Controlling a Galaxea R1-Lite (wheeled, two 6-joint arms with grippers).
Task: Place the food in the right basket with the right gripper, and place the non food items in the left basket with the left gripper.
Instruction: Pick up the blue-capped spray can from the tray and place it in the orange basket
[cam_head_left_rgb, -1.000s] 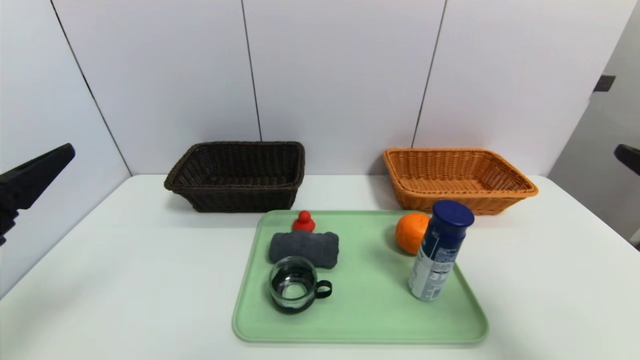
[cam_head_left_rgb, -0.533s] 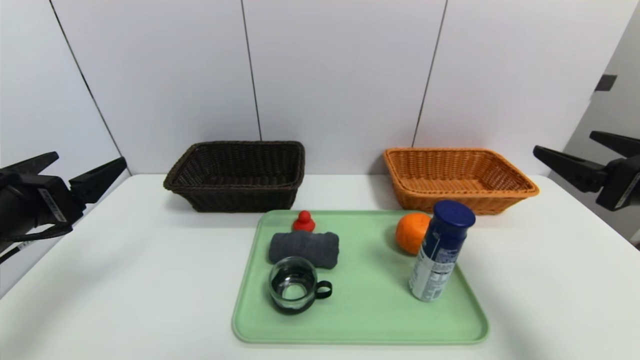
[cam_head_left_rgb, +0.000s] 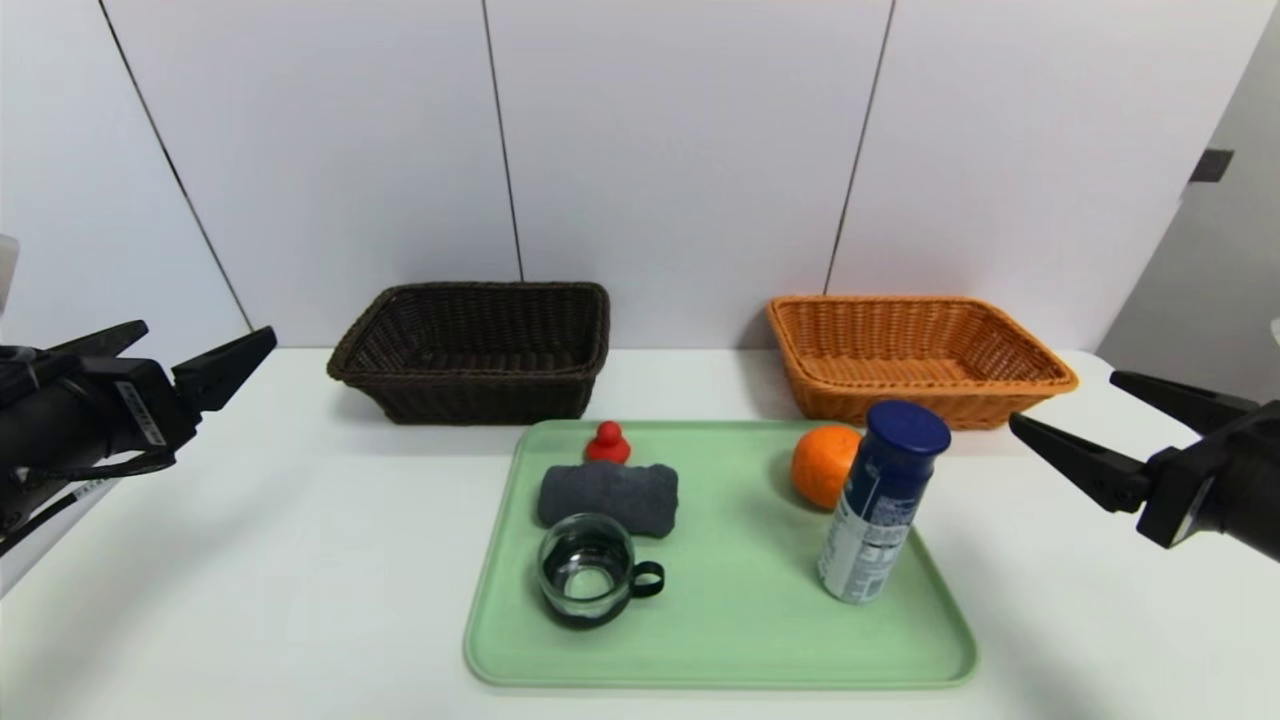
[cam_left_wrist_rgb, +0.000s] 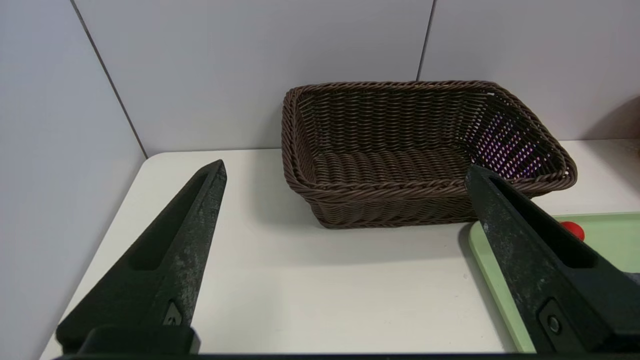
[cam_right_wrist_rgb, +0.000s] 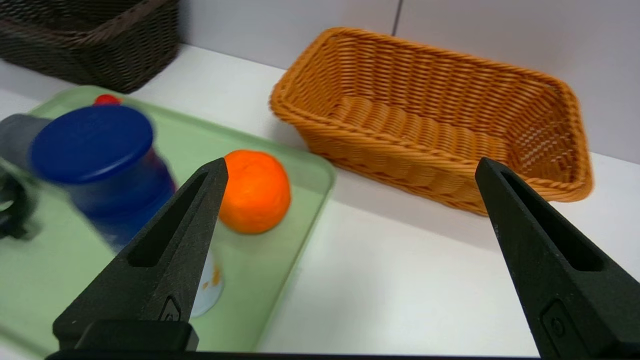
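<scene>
White wall panels (cam_head_left_rgb: 680, 140) w/ dark seams behind; white table (cam_head_left_rgb: 330, 560) in front. Green tray (cam_head_left_rgb: 740, 640) on table, near side of both baskets. Blue-capped can (cam_head_left_rgb: 880, 500) upright at tray's R side, partly hiding the orange (cam_head_left_rgb: 820, 466) from head cam, i.e. stands in the way there. Dark brown basket (cam_head_left_rgb: 480, 390), L, empty; orange-brown basket (cam_head_left_rgb: 920, 385), R, also empty. Rest on tray's L part: dark grey rolled cloth (cam_head_left_rgb: 608, 497), glass cup (cam_head_left_rgb: 587, 570) w/ black handle, small red toy (cam_head_left_rgb: 608, 445) just behind cloth. Orange round, bright, at tray's far R. L gripper (cam_head_left_rgb: 205, 335) over table's L side, fingers spread, nothing held. R gripper (cam_head_left_rgb: 1065, 400) R of tray, also spread, holding nothing.
</scene>
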